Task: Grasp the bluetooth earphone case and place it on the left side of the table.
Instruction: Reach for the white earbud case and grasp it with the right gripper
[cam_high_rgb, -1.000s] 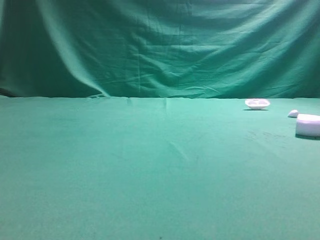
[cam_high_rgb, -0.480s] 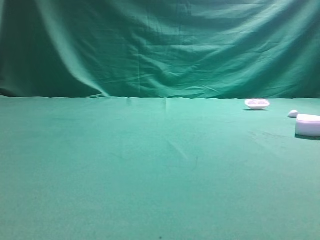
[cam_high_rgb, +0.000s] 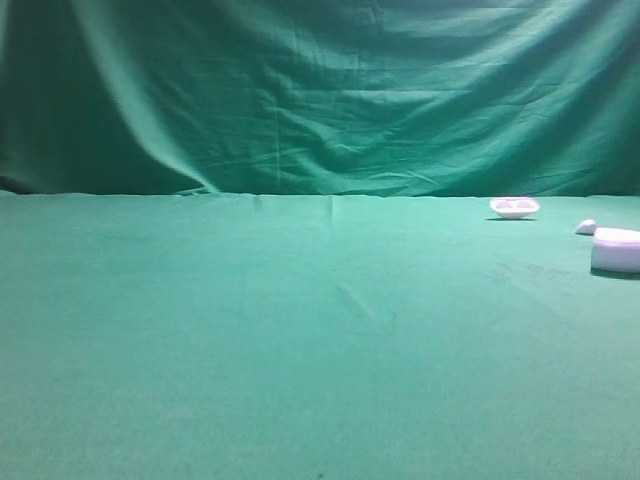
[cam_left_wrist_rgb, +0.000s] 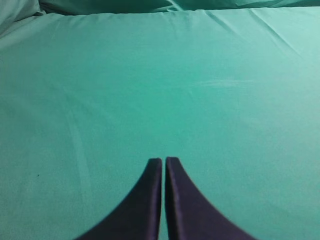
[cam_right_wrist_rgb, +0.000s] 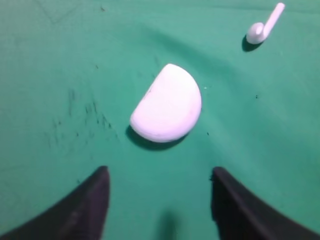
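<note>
The white earphone case (cam_high_rgb: 616, 250) lies on the green table (cam_high_rgb: 300, 340) at the far right edge of the high view; neither arm shows there. In the right wrist view the case (cam_right_wrist_rgb: 167, 104) rests flat on the cloth just ahead of my right gripper (cam_right_wrist_rgb: 160, 172). That gripper is open, its dark fingers wide apart with only cloth between them, clear of the case. My left gripper (cam_left_wrist_rgb: 163, 160) is shut, its two fingertips nearly touching over bare cloth, with nothing in it.
A shallow white dish (cam_high_rgb: 514, 207) sits at the back right. A small white earbud (cam_high_rgb: 586, 227) lies just behind the case, also seen upper right from the right wrist as the earbud (cam_right_wrist_rgb: 262, 27). A green backdrop (cam_high_rgb: 320, 90) hangs behind.
</note>
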